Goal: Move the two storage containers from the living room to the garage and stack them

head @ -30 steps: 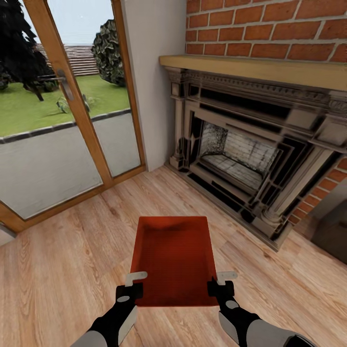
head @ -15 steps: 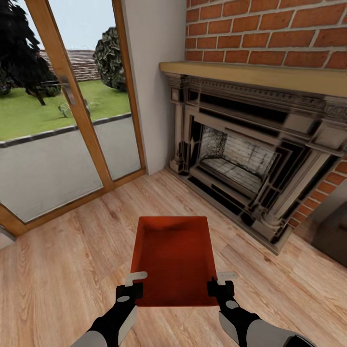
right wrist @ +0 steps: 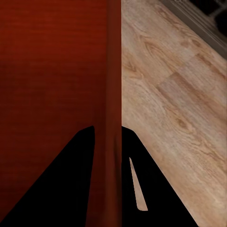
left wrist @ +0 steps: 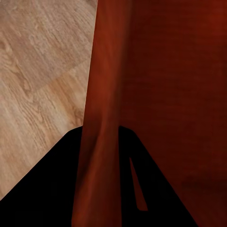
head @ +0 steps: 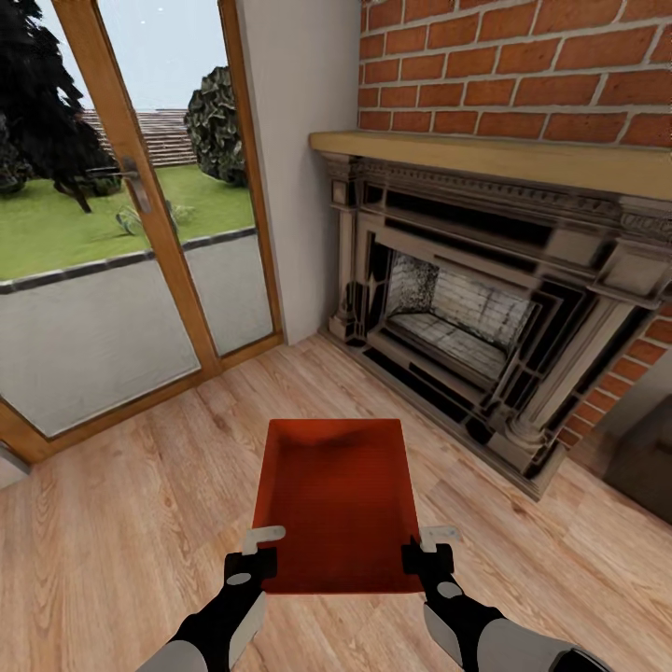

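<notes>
An orange-red rectangular lidless storage container (head: 338,504) is carried level above the light wood-plank floor (head: 121,523), in front of the red-brick fireplace with its carved dark surround (head: 485,308); the left hand (head: 252,558) is pinched on the container's left wall near the robot, the right hand (head: 427,553) on its right wall, each wall seen between the fingers in the wrist views; the step in hand is judged to be transport toward the garage; the thin walls should be kept clamped evenly, the container held flat, and the base turned gently away from the fireplace and the wood-framed glass door (head: 140,205).

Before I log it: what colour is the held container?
Orange-red storage container, clearest in the head view.
</notes>
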{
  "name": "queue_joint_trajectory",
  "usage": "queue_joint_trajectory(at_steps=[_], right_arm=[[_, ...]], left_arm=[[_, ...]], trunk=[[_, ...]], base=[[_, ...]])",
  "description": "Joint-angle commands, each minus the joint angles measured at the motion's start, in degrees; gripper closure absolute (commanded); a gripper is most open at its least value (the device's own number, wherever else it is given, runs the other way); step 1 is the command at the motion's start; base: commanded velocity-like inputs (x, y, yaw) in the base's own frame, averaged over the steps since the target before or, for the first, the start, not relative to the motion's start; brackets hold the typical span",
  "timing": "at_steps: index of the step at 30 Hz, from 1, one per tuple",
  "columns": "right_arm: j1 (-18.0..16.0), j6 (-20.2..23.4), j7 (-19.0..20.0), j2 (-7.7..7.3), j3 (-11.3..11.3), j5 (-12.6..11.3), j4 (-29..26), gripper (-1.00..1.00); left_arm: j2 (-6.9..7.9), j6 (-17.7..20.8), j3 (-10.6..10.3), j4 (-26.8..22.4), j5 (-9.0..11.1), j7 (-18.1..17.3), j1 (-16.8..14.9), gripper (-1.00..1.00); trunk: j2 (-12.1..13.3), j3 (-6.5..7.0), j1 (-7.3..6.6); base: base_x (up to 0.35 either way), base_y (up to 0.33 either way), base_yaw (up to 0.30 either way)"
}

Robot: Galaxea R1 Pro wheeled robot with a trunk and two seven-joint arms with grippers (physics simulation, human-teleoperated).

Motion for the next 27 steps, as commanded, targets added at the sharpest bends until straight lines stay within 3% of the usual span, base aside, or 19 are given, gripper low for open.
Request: queue_joint_trajectory(at_steps=[1, 27], right_arm=[[0.0, -0.6, 0.0, 0.00, 1.0, -1.8, 0.3, 1.00], [0.0, -0.6, 0.0, 0.00, 1.0, -1.8, 0.3, 1.00]], left_arm=[[-0.01, 0.0, -0.3, -0.1, 0.3, 0.4, -0.1, 1.00], [-0.01, 0.0, -0.3, -0.1, 0.3, 0.4, -0.1, 1.00]], trunk=[[0.0, 0.04, 0.01], [0.0, 2.44, 0.01]], base=[[0.000, 0.000, 0.000], [0.000, 0.000, 0.000]])
